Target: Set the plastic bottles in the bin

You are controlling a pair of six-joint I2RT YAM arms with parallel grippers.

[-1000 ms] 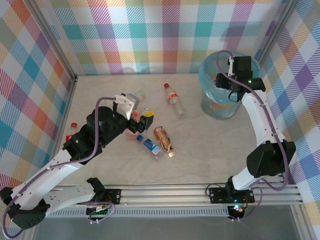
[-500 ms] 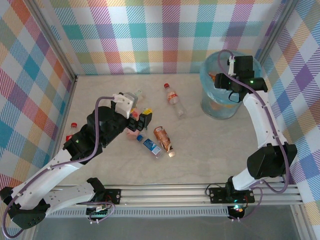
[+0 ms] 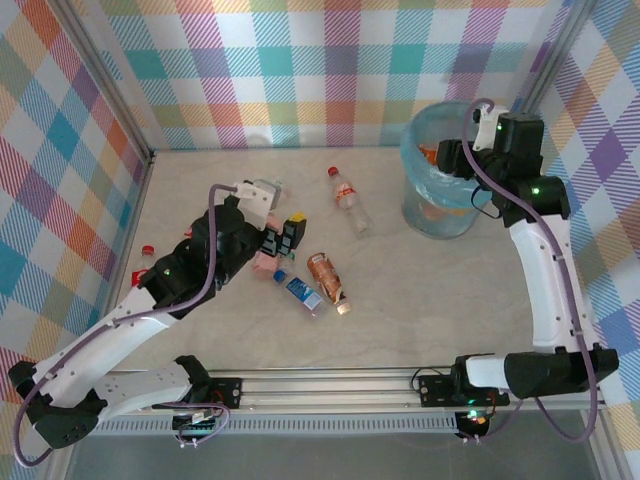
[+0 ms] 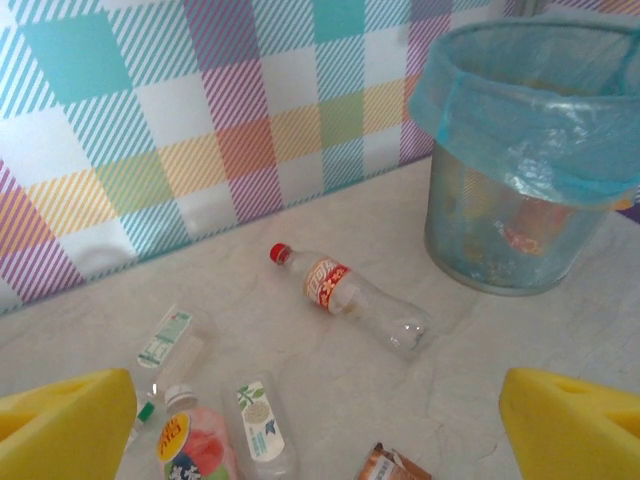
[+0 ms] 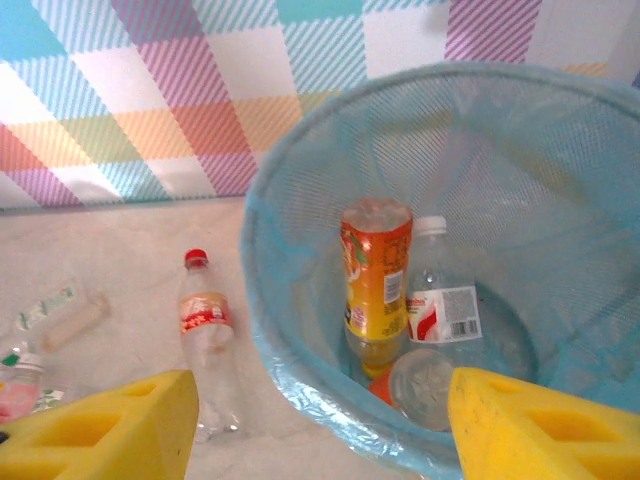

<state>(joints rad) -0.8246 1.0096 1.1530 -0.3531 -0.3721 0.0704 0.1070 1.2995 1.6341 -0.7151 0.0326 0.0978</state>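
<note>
Several plastic bottles lie on the table: a red-capped clear one (image 3: pixel 349 201) (image 4: pixel 345 295) (image 5: pixel 205 330), a copper one (image 3: pixel 327 275), a blue-labelled one (image 3: pixel 300 291), a pink one (image 4: pixel 195 450) and two clear ones (image 4: pixel 258 425) (image 4: pixel 170 340). My left gripper (image 3: pixel 283 235) (image 4: pixel 318 410) hovers open above this cluster, holding nothing. The bin (image 3: pixel 430 215) (image 4: pixel 520 240) (image 5: pixel 300 330) stands at the far right, lined with a light-blue bag. Inside it lie an orange bottle (image 5: pixel 376 270), a white-labelled clear bottle (image 5: pixel 440 300) and another bottle (image 5: pixel 420 385). My right gripper (image 3: pixel 450 160) (image 5: pixel 322 420) is open and empty over the bin's near rim.
One red-capped bottle lies near the left wall. Checkered walls enclose the table on three sides. Bare table lies between the bottle cluster and the bin.
The right wrist has risen over the bin. The left arm has turned and shifted slightly, its gripper still open above the bottle cluster.
</note>
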